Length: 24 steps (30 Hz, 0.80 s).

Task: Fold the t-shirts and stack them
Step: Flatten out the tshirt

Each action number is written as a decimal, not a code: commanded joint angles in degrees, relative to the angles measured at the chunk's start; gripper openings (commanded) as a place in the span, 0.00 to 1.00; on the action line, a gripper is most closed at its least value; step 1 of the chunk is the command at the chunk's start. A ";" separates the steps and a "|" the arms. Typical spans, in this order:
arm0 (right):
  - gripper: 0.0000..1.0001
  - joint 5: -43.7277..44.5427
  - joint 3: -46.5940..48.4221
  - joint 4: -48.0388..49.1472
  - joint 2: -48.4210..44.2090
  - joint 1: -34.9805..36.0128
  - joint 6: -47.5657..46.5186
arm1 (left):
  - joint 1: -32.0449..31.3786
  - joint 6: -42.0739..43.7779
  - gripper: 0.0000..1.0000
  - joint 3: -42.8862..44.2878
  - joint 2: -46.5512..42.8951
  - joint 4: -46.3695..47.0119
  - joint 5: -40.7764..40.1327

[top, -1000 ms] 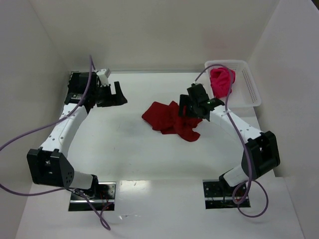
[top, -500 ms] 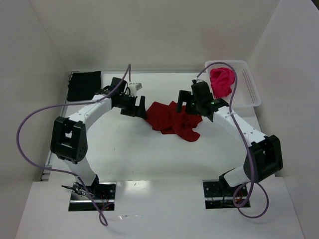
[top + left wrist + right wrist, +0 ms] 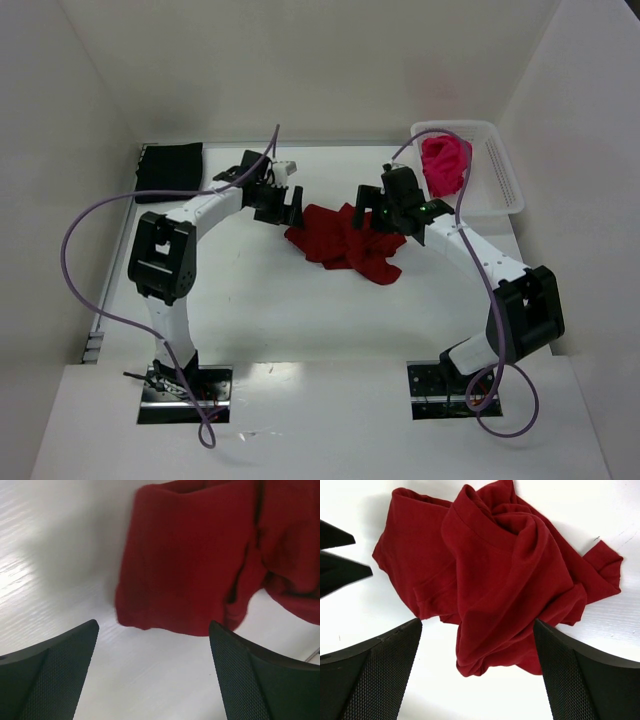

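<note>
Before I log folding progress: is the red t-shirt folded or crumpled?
Crumpled, not folded. The red t-shirt lies in a twisted heap on the table, with bunched ridges and one sleeve poking out at the side.

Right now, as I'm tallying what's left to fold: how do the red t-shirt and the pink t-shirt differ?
The red t-shirt lies sprawled on the table; the pink t-shirt sits bunched in the white basket. The red t-shirt is dark crimson, the pink t-shirt bright magenta. Both are crumpled, unfolded.
</note>
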 commanded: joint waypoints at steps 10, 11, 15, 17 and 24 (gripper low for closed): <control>0.98 -0.49 2.12 3.33 1.89 -0.12 0.63 | 3.54 -3.60 0.93 0.99 6.70 4.40 16.43; 0.98 -0.49 2.13 3.33 1.89 -0.12 0.63 | 3.54 -3.06 0.92 1.51 7.32 4.40 18.11; 0.98 -0.49 2.66 3.85 2.41 -0.12 0.63 | 3.54 -1.22 0.83 1.52 8.03 4.40 20.42; 0.98 -0.49 2.66 3.86 3.02 -0.12 0.63 | 3.54 -1.21 0.83 2.13 8.64 3.26 18.75; 0.98 -0.49 4.33 3.86 4.17 -0.12 0.63 | 4.07 -0.68 0.68 3.18 10.31 2.73 16.89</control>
